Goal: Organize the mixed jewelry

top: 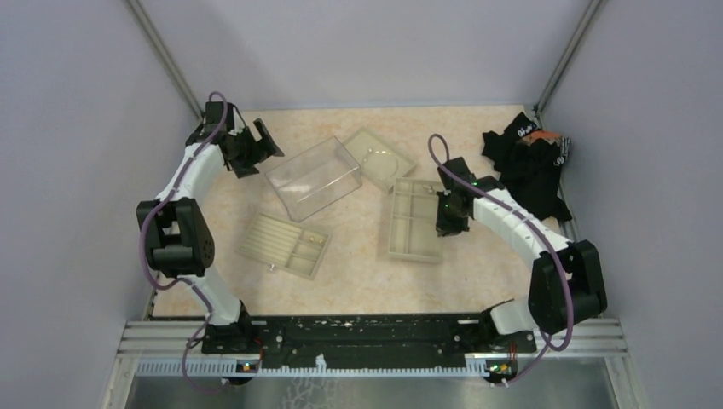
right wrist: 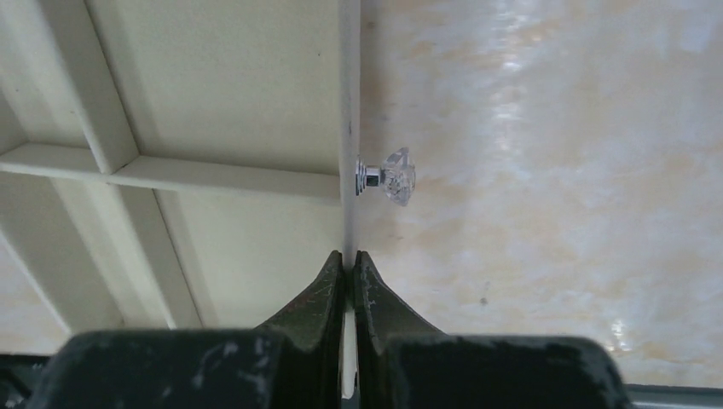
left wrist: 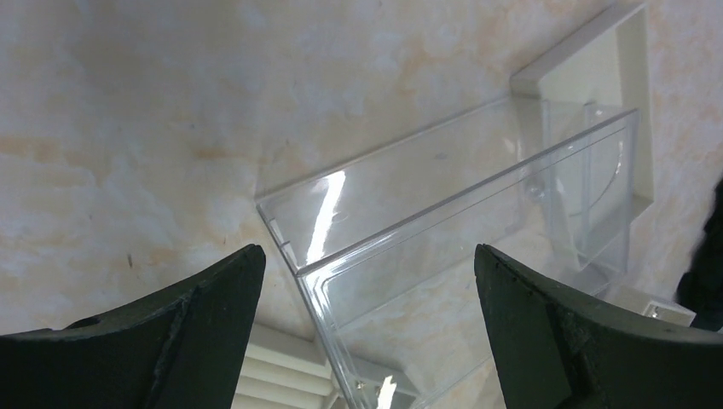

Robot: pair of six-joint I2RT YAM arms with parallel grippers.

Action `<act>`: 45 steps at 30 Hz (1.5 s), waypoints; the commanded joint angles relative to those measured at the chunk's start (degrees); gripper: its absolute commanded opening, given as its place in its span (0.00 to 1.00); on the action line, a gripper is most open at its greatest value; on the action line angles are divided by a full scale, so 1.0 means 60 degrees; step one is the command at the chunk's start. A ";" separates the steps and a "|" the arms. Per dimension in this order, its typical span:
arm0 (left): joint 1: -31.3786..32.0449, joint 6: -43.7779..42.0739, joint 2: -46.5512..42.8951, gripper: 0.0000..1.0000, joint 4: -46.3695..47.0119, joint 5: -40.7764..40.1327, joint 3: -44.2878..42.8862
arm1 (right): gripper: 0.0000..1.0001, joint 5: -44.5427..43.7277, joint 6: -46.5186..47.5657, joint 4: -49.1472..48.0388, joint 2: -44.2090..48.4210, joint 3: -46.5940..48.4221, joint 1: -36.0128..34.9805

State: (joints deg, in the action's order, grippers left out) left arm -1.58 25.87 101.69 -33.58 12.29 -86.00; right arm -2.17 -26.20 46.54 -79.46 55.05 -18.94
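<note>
- The left pincer (left wrist: 368, 260) hangs over the far left of the pale marbled worktop (top: 358, 273), its fingers spread wide and holding nothing.
- Just right of it lies a clear plastic box (top: 311, 177), empty as far as can be seen, set at an angle.
- Touching the box's far right corner is a shallow beige tray (top: 362, 141). The thin silvery wire loop (top: 388, 159) lies inside this tray, seen as a faint arc.
- Above the middle right of the worktop hangs a long compartmented tray (top: 409, 243), beige, split by ribs into several cells.
- The right pincer (right wrist: 349, 260) is closed tight on the thin right-hand wall of this compartmented tray, one finger inside the wall and one outside.
- A small crystal knob (right wrist: 388, 176) on a metal stem sticks out from the outer face of that same wall, just beyond the fingertips.
- Toward the near left lies a ridged tray (top: 268, 232), beige, with rows of narrow slots and a few open cells.
- In one of its right-hand cells sit a few tiny pale specks (top: 312, 239), too small to identify.
- A black cloth heap (top: 529, 170) lies at the far right corner, well apart from the trays.
</note>
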 commanded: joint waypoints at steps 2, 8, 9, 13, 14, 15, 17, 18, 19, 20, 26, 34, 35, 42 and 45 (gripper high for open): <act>0.0073 -0.0070 -0.0182 0.99 0.0118 0.0446 0.0801 | 0.00 0.0326 -0.1229 -0.0184 -0.0370 0.1389 -0.1353; 0.0092 -0.0164 -0.0378 0.99 0.0132 0.0705 0.1298 | 0.00 0.0319 -0.1792 -0.0305 -0.1219 0.1811 -0.1982; 0.0100 -0.0177 -0.0424 0.99 0.0126 0.0690 0.1393 | 0.00 0.0319 -0.1859 -0.0327 -0.1297 0.1821 -0.1992; 0.0124 -0.0193 -0.0693 0.99 0.0140 0.0747 0.1838 | 0.00 0.0326 -0.1948 -0.0257 -0.1430 0.1841 -0.2000; 0.0129 -0.0184 -0.0766 0.99 0.0149 0.0776 0.1953 | 0.00 0.0319 -0.1949 -0.0230 -0.1463 0.1850 -0.2011; 0.0159 -0.0170 -0.0832 0.99 0.0179 0.0829 0.2075 | 0.00 0.0319 -0.1935 -0.0184 -0.1487 0.1884 -0.2014; 0.0218 -0.0155 -0.0954 0.99 0.0231 0.0938 0.2303 | 0.00 0.0274 -0.1958 -0.0071 -0.1564 0.1992 -0.2058; 0.0225 -0.0131 -0.0998 0.99 0.0239 0.0956 0.2374 | 0.00 0.0231 -0.2013 -0.0025 -0.1610 0.2063 -0.2084; 0.0497 -0.0092 -0.1031 0.99 0.0275 0.0993 0.2425 | 0.00 0.0194 -0.2095 0.0017 -0.1659 0.2164 -0.2144; 0.0632 -0.0041 -0.1057 0.99 0.0310 0.1067 0.2482 | 0.00 0.0167 -0.2186 0.0052 -0.1698 0.2240 -0.2201; 0.1704 0.0434 -0.1138 0.99 0.0281 0.1087 0.2539 | 0.00 0.0095 -0.2978 0.0099 -0.1836 0.2421 -0.2418; 0.2066 0.0589 -0.1805 0.99 -0.0072 0.0770 0.2073 | 0.00 -0.0088 -0.3113 0.0343 -0.1954 0.2301 -0.2434; 0.2066 0.0516 -0.1846 0.99 -0.0130 0.0627 0.1863 | 0.00 -0.0152 -0.3135 0.0374 -0.1968 0.2292 -0.2438; 0.1990 -0.0233 -0.1169 0.99 0.0246 -0.0402 0.0489 | 0.00 -0.0552 -0.3391 0.0649 -0.2437 0.2666 -0.2429; 0.1918 -0.0627 -0.0166 0.99 -0.0032 -0.0077 -0.0552 | 0.00 -0.0727 -0.3403 0.0730 -0.2654 0.2774 -0.2427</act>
State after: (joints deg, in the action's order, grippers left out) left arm 10.48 25.93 94.45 -33.91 12.21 -82.78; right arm -4.21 -45.34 50.81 -94.13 67.90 -32.86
